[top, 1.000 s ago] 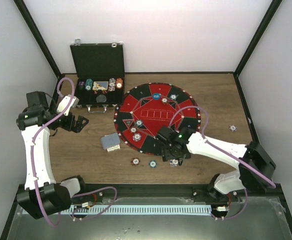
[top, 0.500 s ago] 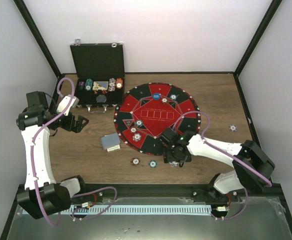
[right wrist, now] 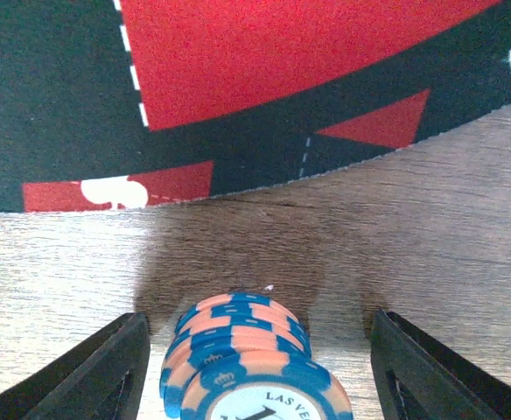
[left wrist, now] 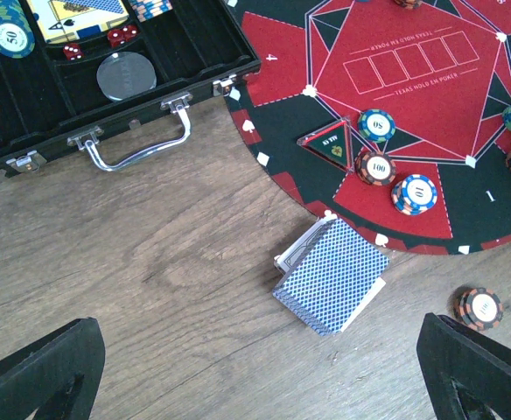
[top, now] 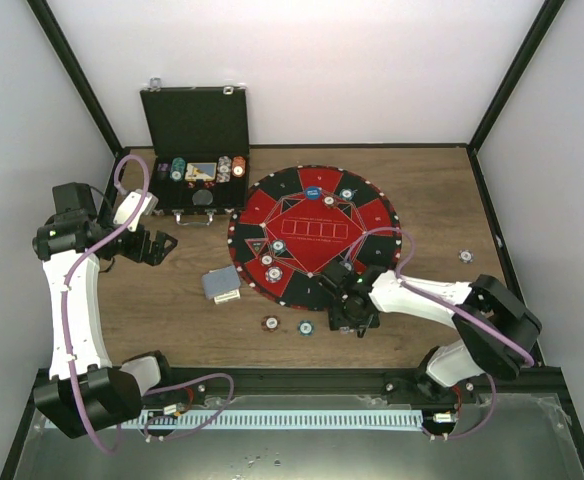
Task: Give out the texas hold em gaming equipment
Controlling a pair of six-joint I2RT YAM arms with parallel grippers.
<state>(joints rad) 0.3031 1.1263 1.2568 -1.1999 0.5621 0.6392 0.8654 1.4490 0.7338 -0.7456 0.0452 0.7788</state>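
Observation:
A short stack of orange-and-blue poker chips (right wrist: 247, 359) stands on the wood just off the mat's near edge. My right gripper (right wrist: 257, 319) is open around it, with a gap between the stack and each finger. From above, the right gripper (top: 353, 317) covers that stack. Two loose chips (top: 271, 323) (top: 305, 327) lie to its left. The deck of blue-backed cards (left wrist: 332, 273) lies by the mat's left rim. My left gripper (left wrist: 255, 367) hangs open and empty over bare wood, near the deck. Several chips (left wrist: 377, 166) and a blue button (top: 313, 192) sit on the mat.
The round red-and-black mat (top: 372, 215) fills the table's middle. The open black case (top: 197, 120) stands at the back left with chips, cards and dice in its trays. One lone chip (top: 466, 256) lies far right.
My right gripper has slid off the mat's near edge toward me and come down over the chip stack, its jaws narrowing a little. The left arm has not moved.

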